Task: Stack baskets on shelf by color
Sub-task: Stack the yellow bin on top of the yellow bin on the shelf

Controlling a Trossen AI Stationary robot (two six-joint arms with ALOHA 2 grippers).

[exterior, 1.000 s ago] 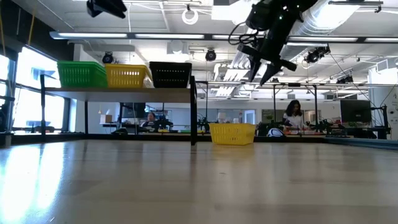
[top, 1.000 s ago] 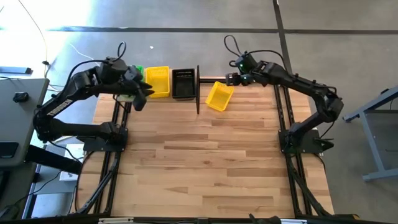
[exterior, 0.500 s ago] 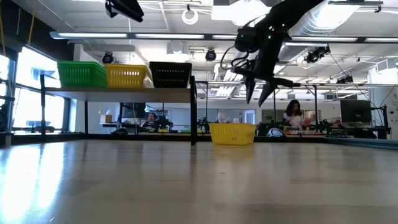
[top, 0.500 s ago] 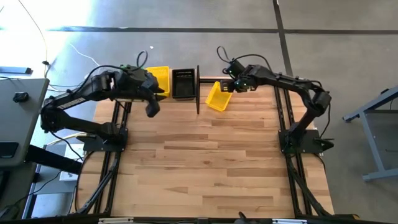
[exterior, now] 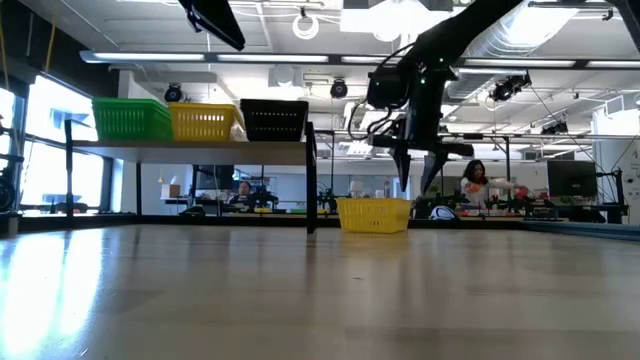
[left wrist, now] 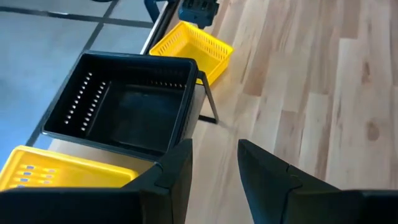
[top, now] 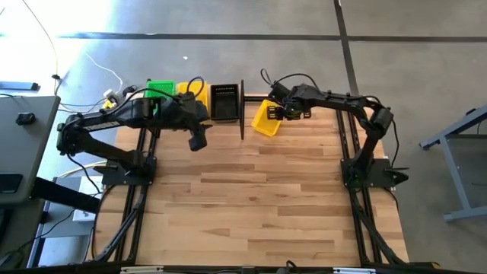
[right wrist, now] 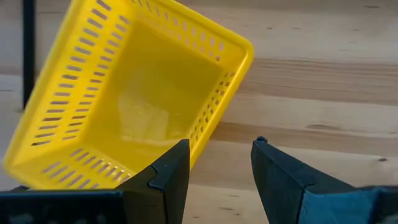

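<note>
Stacking looks nearly done: shelf (exterior: 190,147) carries green (exterior: 131,118), yellow (exterior: 205,121) and black (exterior: 274,119) baskets side by side; how many are nested in each I cannot tell. One loose yellow basket (top: 268,117) sits on the desk (top: 259,198) just beside the shelf end, empty, skewed. Right gripper (right wrist: 214,171) hangs above its rim, fingers apart, holding nothing. Left gripper (left wrist: 214,165) near the black basket, fingers apart, empty. Judgement: loose basket left to shelve

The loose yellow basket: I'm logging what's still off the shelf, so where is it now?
In the high view the loose yellow basket sits on the table just right of the shelf end, under the right gripper.
</note>
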